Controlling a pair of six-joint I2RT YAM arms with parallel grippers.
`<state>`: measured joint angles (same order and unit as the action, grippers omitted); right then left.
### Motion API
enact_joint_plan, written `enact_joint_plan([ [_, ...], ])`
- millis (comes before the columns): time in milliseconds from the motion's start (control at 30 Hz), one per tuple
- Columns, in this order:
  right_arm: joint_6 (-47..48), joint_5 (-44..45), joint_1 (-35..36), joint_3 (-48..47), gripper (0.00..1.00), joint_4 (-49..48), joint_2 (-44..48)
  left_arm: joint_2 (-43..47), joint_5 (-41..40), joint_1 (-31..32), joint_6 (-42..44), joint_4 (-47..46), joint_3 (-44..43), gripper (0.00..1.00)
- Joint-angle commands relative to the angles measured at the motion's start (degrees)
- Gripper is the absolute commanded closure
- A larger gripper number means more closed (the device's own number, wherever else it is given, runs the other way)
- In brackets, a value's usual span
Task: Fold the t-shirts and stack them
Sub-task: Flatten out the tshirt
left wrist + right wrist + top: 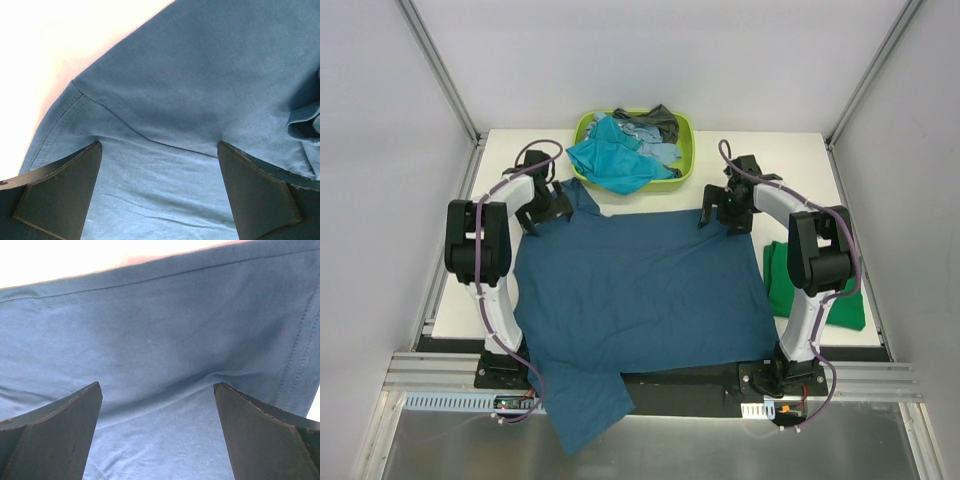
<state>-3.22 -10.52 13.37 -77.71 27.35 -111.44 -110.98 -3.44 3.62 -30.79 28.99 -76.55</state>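
The large dark blue t-shirt (638,290) lies spread over the middle of the table, one end hanging over the near edge. My left gripper (548,212) is open, its fingers (60,195) pressed down on the shirt's far left corner by a sleeve seam (150,140). My right gripper (725,212) is open, its fingers (265,435) down on the shirt's far right corner near the hem (150,277). A bright green t-shirt (815,285) lies folded at the right. Teal (615,160), light blue (655,150) and dark grey (655,122) shirts lie heaped in the basket.
The lime-green plastic basket (684,140) stands at the back middle of the white table (790,160). Frame posts rise at the back corners. The right arm's lower links partly cover the green shirt.
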Motion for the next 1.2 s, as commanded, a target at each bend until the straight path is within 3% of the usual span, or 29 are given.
enact_joint_plan([
  [0,-0.20,-1.42,-0.97,-3.93,0.04,1.21,-2.90,-6.96,0.37,-1.24,3.19,3.78,-8.24,0.01],
  [333,0.33,-1.78,-2.03,-12.89,0.03,2.09,-9.14,-18.48,3.35,-4.58,5.73,7.92,-28.37,0.01],
  [667,2.69,-0.02,-2.38,-17.91,0.03,2.27,-9.25,-20.86,4.32,-4.85,11.36,9.85,-41.39,0.01],
  [867,4.28,0.59,-1.59,-9.15,0.04,-0.01,1.20,-6.56,3.71,-4.50,9.00,9.59,-28.42,0.01],
  [1033,3.31,4.28,1.74,3.68,0.04,-1.95,11.66,8.90,2.74,-3.71,4.08,6.52,-6.90,0.01],
  [1167,0.68,7.00,6.93,12.04,0.04,-2.39,16.51,21.13,6.42,1.38,0.03,-2.60,13.85,0.01],
])
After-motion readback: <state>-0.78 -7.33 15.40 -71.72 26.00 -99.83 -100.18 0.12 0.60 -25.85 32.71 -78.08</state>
